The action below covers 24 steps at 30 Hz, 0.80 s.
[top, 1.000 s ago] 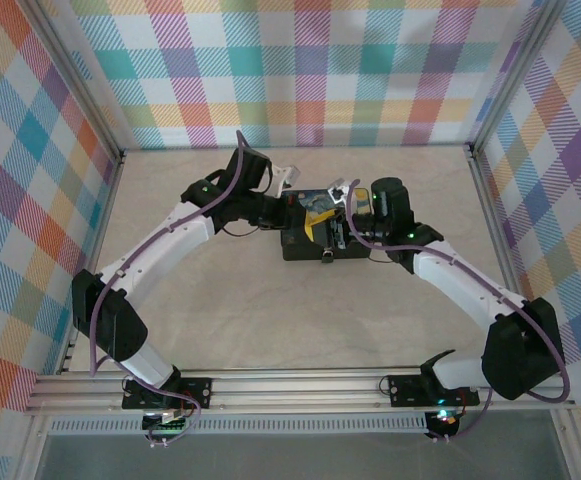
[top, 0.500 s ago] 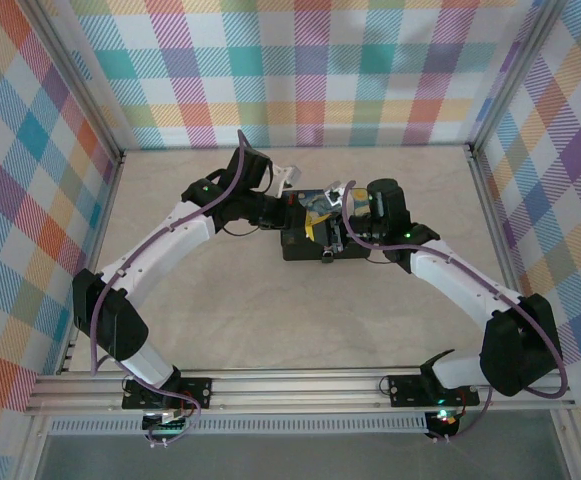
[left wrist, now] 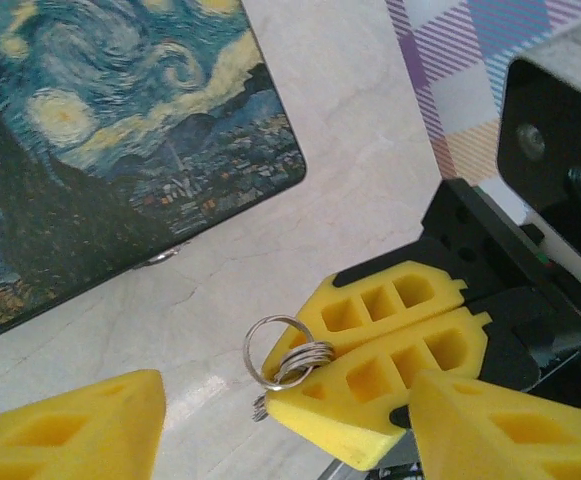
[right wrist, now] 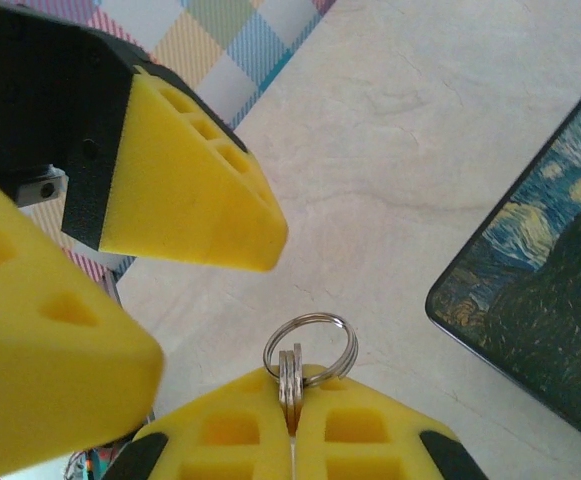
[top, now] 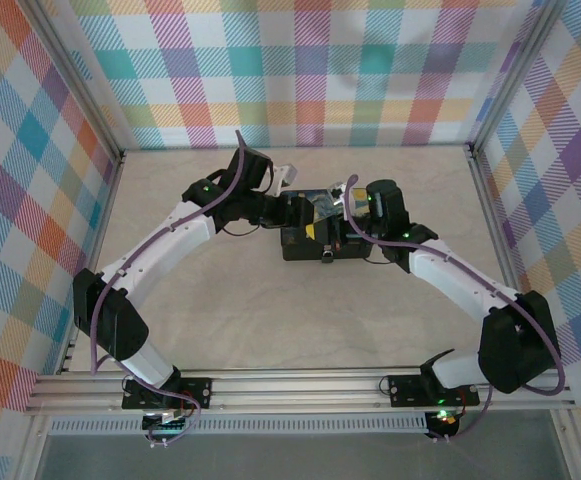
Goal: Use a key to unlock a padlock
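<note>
right gripper [right wrist: 292, 395] clenched on key ring [right wrist: 289, 368], left gripper [right wrist: 210, 300] released, fingers spread at ring's 10 o'clock, painted box [right wrist: 540, 300] at 3 o'clock on table

We see a black box [left wrist: 120, 150] (a swirling blue-and-yellow night sky painted on its lid) lying flat on the pale table [top: 270, 320], plaid walls [top: 310, 70] around.

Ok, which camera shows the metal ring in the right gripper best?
Right wrist: the ring shows whole and sharp, pinched at its base by the right gripper's shut pads. Left wrist shows the ring tilted, partly hidden. Top view: too small to tell.
</note>
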Motion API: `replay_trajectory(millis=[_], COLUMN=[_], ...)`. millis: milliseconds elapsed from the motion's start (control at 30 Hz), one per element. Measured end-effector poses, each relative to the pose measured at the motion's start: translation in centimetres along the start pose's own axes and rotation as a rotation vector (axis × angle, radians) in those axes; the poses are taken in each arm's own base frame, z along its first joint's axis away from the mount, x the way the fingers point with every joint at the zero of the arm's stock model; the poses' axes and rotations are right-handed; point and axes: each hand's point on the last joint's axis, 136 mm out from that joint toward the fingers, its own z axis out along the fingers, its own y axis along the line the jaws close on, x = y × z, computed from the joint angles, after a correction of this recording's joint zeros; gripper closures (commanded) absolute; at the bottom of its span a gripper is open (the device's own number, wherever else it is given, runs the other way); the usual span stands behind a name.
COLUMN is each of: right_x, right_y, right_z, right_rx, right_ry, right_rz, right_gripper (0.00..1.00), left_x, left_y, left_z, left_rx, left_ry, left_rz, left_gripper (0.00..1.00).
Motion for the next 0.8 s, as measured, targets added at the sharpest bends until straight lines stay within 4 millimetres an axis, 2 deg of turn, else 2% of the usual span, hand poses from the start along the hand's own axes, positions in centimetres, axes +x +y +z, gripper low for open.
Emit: replay_trajectory(millis=[133,267,367,467,800], right_x=[0.8,1.6,1.9,1.9,1.0], right_y=[-1.4,-2.9,-3.6,-3.8,-3.4], right_z=[0.6,1.7,2.1,2.2,2.4], right_rx=[0.034,0.063,0.069,0.074,0.055], right_ry=[0.013,0.031,0.025,0.006,-0.033], right_rz=[0.135,0.313,0.428,0.513,0.624], right_gripper=[0.98,0.98,0.98,0.97,0.97], left_x=[0.6,3.0,4.6,5.4,3.7], left_y=[2.6,5.8,6.8,6.9,4.7], left_z=[0.4,1.4,2.2,2.7,3.0], left_rx=[-0.043,-0.061,-0.036,0.005,0.148], left_ry=[-0.034,-0.036,-0.039,-0.044,-0.108], left_rz=[-0.092,-0.213,-0.281,-0.330,-0.369], left_gripper=[0.34,0.44,0.52,0.58,0.65])
